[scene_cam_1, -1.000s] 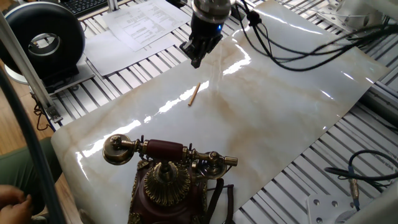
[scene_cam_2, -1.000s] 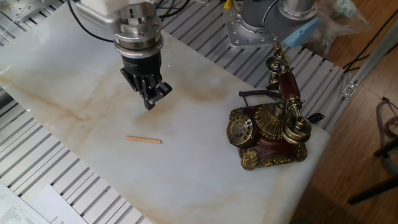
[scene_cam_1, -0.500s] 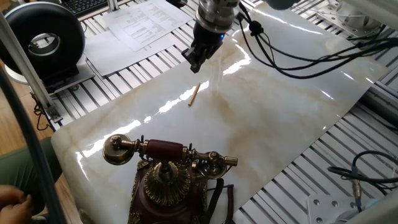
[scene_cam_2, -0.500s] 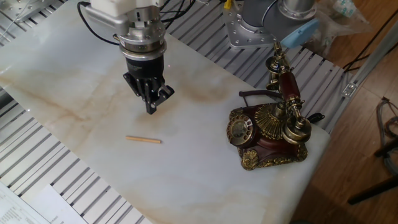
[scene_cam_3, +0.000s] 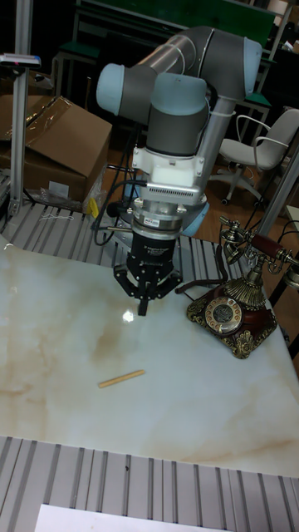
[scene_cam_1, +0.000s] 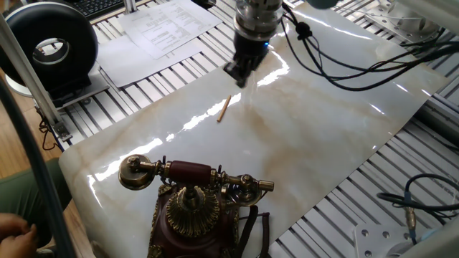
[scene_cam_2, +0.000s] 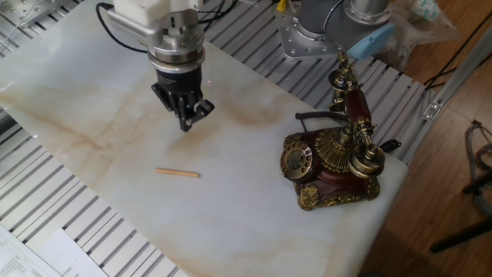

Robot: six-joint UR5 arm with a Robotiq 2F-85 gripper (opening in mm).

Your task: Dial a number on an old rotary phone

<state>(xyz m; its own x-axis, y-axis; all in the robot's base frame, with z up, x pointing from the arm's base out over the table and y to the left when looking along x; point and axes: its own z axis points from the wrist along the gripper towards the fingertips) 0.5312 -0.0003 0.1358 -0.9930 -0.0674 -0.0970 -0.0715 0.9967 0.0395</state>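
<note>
Hanging above the marble tabletop (scene_cam_2: 69,92), the hand (scene_cam_2: 184,123) is pinched closed on nothing. The phone (scene_cam_2: 332,165) sits well apart, looking heavy and rigid; a fingertip should hook a dial (scene_cam_2: 297,160) hole.

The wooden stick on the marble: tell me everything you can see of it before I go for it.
The wooden stick is thin, straight and light tan, like a small dowel or skewer piece. It lies flat on the glossy marble slab, loose, with nothing touching it. The gripper hovers above and beyond it, fingers together and empty. The old rotary phone stands well off at the slab's corner. The tall fixed view shows it slightly slanted, in front of the gripper. Its ends look blunt, not pointed.
</note>
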